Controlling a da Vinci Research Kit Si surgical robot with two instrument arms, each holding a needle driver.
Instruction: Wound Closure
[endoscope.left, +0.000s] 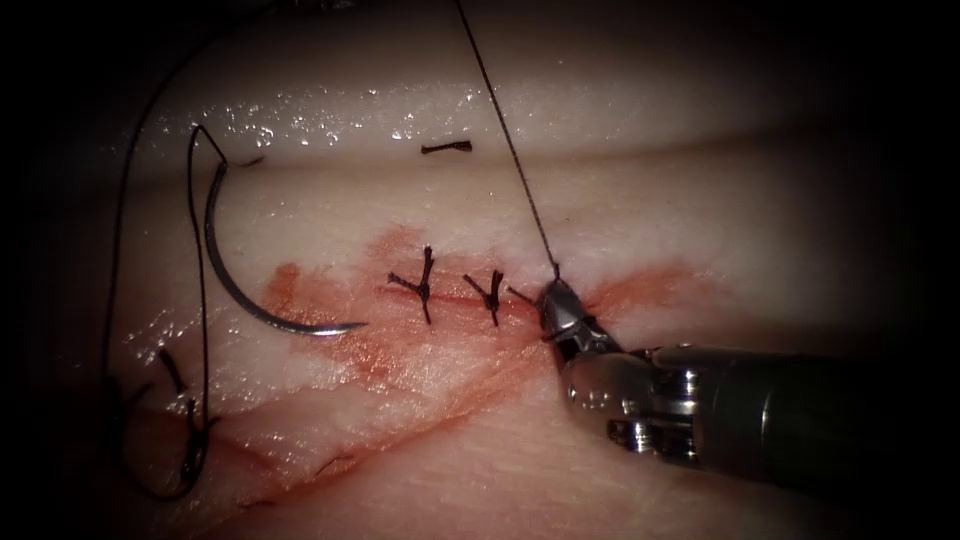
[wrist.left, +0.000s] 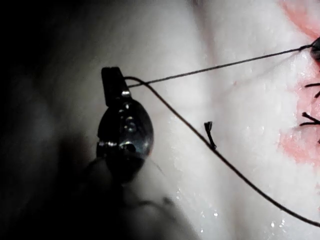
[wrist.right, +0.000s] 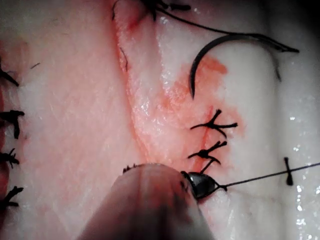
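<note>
Right tool (endoscope.left: 556, 298) in from the right, tip down at the cut (endoscope.left: 470, 300) on the tissue (endoscope.left: 700, 230), jaws clamped on the thread (endoscope.left: 505, 135) just beside the third stitch site. Thread running taut from that tip, up and away across the pale tissue. In the right wrist view, same grip (wrist.right: 202, 184) – dark thread (wrist.right: 270, 176) leaving the pinched tip in a straight line.

Left tool (wrist.left: 112, 82) seen in its own wrist view, jaws closed on the thread (wrist.left: 220, 65), one strand stretched tight toward the wound, another trailing off over the tissue (wrist.left: 165, 40).

Needle (endoscope.left: 245, 275) free – lying flat on the tissue left of the stitches, held by neither tool, not in the tissue, point toward the cut, thread looping from its tail end down the left side. Also in the right wrist view, curved and loose (wrist.right: 225, 47).

Two knotted stitches (endoscope.left: 425, 283) sitting across the cut, red fluid (endoscope.left: 400, 350) smeared around them. Cut end of thread (endoscope.left: 446, 147) lying on the tissue above the stitches.
</note>
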